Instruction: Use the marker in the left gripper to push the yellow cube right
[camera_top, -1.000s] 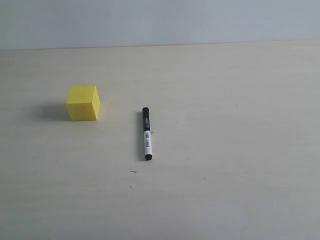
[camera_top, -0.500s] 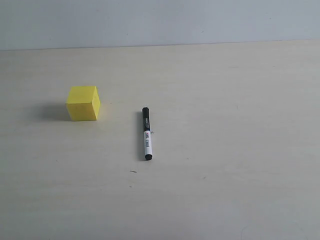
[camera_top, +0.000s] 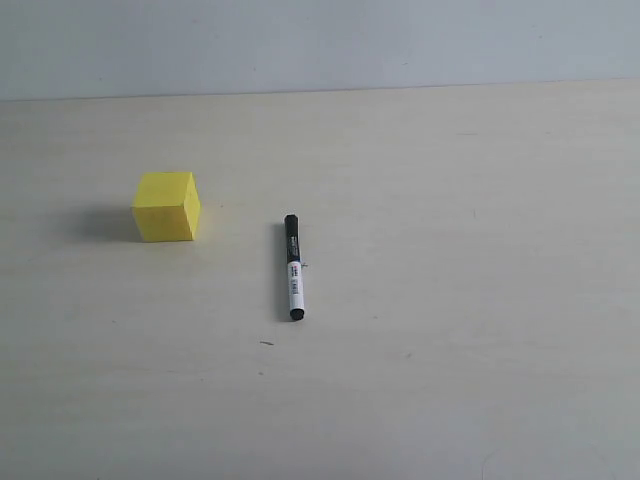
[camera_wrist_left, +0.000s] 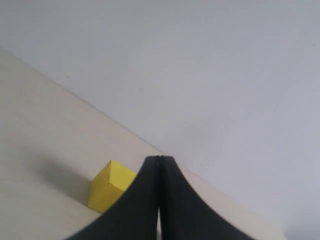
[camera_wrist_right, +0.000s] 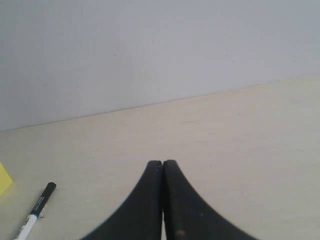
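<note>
The yellow cube (camera_top: 166, 206) rests on the pale table at the left in the exterior view. The marker (camera_top: 293, 267) lies flat to its right, black cap pointing away from the camera, touching nothing. Neither arm shows in the exterior view. In the left wrist view my left gripper (camera_wrist_left: 159, 159) is shut with nothing in it, and the yellow cube (camera_wrist_left: 106, 187) sits beyond it, partly hidden behind one finger. My right gripper (camera_wrist_right: 163, 163) is shut and empty too; the marker (camera_wrist_right: 35, 211) and a corner of the cube (camera_wrist_right: 4, 181) lie off to one side.
A light wooden table (camera_top: 450, 300) meets a plain grey-white wall (camera_top: 320, 45) along its far edge. A tiny dark speck (camera_top: 266, 343) lies on the table near the marker's lower end.
</note>
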